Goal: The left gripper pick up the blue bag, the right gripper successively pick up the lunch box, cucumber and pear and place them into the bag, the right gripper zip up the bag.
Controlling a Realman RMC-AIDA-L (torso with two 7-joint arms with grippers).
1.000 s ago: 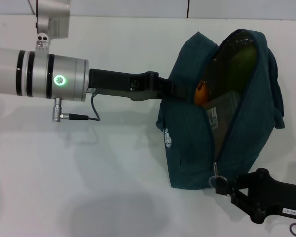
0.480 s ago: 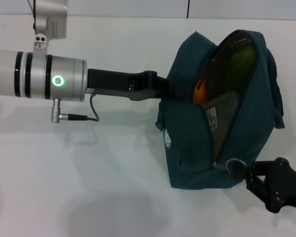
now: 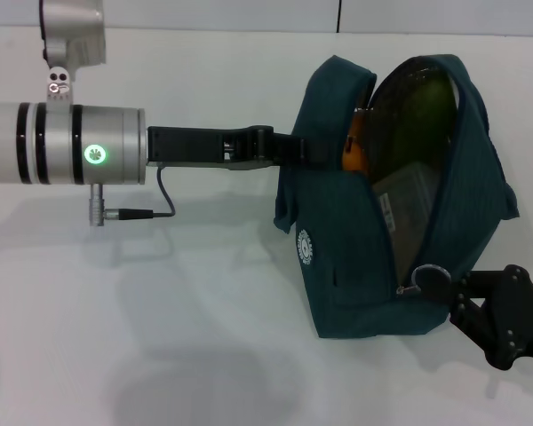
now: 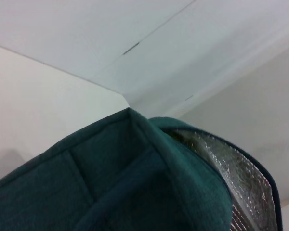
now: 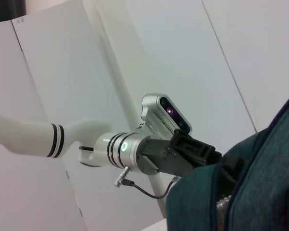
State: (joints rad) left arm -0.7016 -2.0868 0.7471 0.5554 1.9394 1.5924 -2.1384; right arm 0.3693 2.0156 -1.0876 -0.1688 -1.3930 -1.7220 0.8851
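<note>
Fingers of the right gripper [image 3: 437, 282] are closed on the zipper ring [image 3: 432, 273], at the lower end of the bag's opening; I see this from the head view, where the black claw comes in from the right side and meets the ring. On the left, I see the fingers of the left gripper [image 3: 324, 153] clamped on the upper left edge of the bag [image 3: 338, 266], and the tips are partly hidden by the fabric there. Its arm [image 3: 62, 156] reaches across from the left, with the silver cylinder and the green light [image 3: 95, 154] on it.

From my screen the bag stands upright on the white table [image 3: 160, 311], with its mouth open wide. The zipper line runs from the ring up around the right edge. Inside I see the lunch box [image 3: 409, 213] low in the bag, the pear [image 3: 354, 153] just at the left edge of the opening near the left claw, and a green shape behind, high in the opening, which I take for the cucumber [image 3: 431, 98].

From the left wrist view I see only the teal fabric and a piece of the foil lining [image 4: 241, 178]. From the right wrist view I see the left arm and its claw at the bag's edge.
</note>
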